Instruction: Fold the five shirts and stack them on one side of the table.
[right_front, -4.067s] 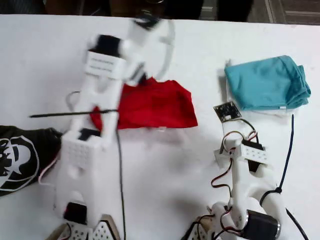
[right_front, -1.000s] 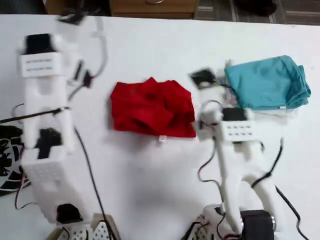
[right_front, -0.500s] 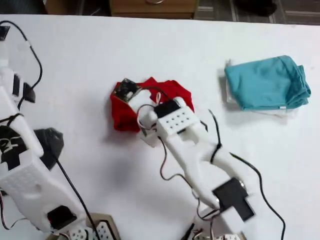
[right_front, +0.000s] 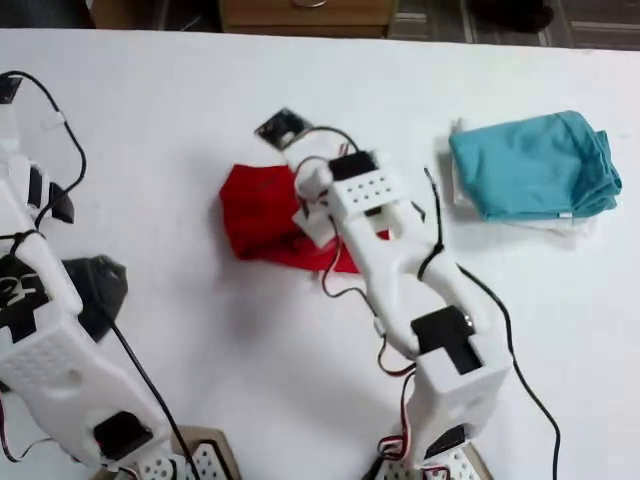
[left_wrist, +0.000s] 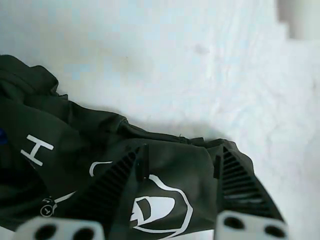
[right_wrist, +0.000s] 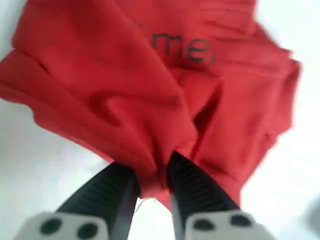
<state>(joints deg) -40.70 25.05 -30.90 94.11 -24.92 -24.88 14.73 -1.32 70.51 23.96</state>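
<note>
1. The right gripper (right_wrist: 154, 167) is pressed together on a bunched fold of the red shirt (right_front: 258, 215). It pinches the cloth at the edge nearest its own arm. The rest of the shirt spreads away from the gripper, rumpled rather than flat.
2. The red shirt lies in the middle of the desk (right_front: 300, 350), with its long axis running side to side across the high view. The right arm (right_front: 400, 270) stretches over the half that faces the teal shirt.
3. The folded teal shirt (right_front: 535, 165) sits well apart on the right side of the desk and looks like the start of the stack. It lies to the right of the pinched fold. I judge the coming move is a drag or carry that way, and the right arm is clearly the nearer one for it.
4. The left gripper (left_wrist: 180, 152) is spread wide over the black shirt (left_wrist: 75, 150), one finger on either side of a printed patch, clamping nothing. I cannot tell whether it touches the cloth. That shirt is heaped at the left edge of the desk, well apart from the red one.
</note>
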